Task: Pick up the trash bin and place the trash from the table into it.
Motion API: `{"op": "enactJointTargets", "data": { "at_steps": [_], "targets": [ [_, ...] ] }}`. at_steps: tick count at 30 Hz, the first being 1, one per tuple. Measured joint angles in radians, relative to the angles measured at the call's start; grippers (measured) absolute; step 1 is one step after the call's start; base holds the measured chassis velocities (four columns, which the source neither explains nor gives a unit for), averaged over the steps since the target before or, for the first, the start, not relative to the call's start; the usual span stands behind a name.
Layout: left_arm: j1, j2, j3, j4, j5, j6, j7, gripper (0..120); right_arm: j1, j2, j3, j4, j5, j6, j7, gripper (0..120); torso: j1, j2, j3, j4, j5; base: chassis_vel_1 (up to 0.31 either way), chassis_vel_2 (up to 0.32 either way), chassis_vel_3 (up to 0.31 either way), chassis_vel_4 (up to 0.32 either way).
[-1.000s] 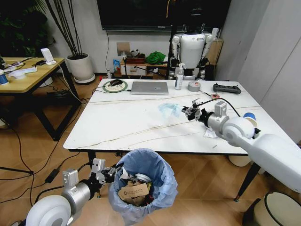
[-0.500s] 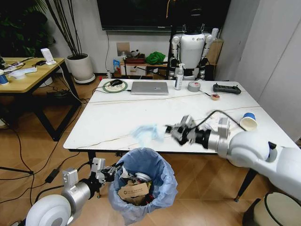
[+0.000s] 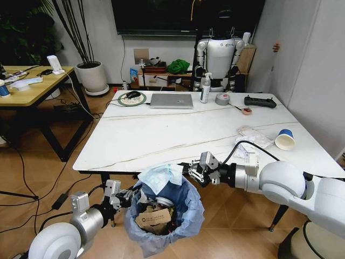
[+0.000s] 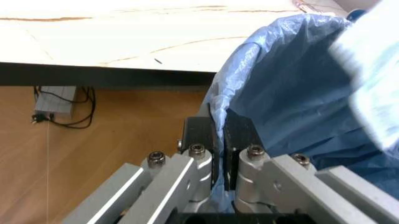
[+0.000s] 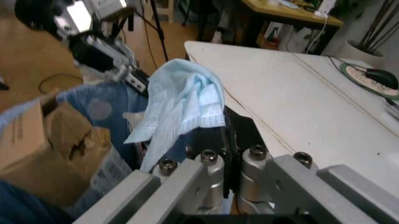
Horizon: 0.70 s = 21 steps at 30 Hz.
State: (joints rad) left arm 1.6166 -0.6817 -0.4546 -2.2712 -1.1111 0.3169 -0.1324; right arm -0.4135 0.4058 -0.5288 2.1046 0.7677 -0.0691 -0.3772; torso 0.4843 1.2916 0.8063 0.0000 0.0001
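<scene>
The trash bin [image 3: 178, 218], lined with a crinkled light-blue bag [image 4: 293, 88], hangs just below the table's [image 3: 145, 135] front edge. My left gripper [image 3: 125, 197] is shut on its rim, with the fingers [image 4: 201, 135] pinching the bag. Past the table's front edge, my right gripper [image 3: 190, 171] is shut on a light-blue crumpled mask-like piece of trash [image 3: 160, 178], which drapes over the bin's mouth [image 5: 187, 100]. Inside the bin lies a brown paper bag [image 3: 153, 220]. More trash lies on the table's right side: a white crumpled wrapper [image 3: 253, 135] and a small paper [image 3: 245, 156].
Along the table's far edge are a laptop [image 3: 171, 100], a spray bottle [image 3: 205, 88], a tape roll [image 3: 222, 99] and a black controller [image 3: 260, 101]. A paper cup [image 3: 284, 139] lies on its side at the right edge. A cream bucket [image 3: 318, 240] sits on the floor, lower right; a wooden desk [image 3: 32, 89] is at left.
My right gripper has carried the light-blue piece from the table's middle right, forward past the front edge, to above the bin. The left gripper and the bin have stayed put.
</scene>
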Motion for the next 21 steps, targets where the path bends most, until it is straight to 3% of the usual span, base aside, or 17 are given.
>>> {"op": "enactJointTargets", "data": {
  "at_steps": [7, 21],
  "targets": [
    [0.002, -0.006, 0.000, 0.000, 0.000, 0.001, -0.001, 0, -0.006, 0.000, -0.007, -0.021, -0.078, 0.019, -0.030, 3, 0.000, 0.000, 0.000, 0.0000, 0.0000, 0.000, 0.000, 0.000, 0.000],
    [0.004, -0.015, 0.000, -0.001, 0.004, 0.002, -0.003, 0, -0.006, 0.002, -0.017, -0.018, -0.077, 0.020, -0.032, 53, 0.000, 0.000, 0.000, 0.0000, -0.0001, 0.000, 0.000, 0.000, 0.000]
  ]
}}
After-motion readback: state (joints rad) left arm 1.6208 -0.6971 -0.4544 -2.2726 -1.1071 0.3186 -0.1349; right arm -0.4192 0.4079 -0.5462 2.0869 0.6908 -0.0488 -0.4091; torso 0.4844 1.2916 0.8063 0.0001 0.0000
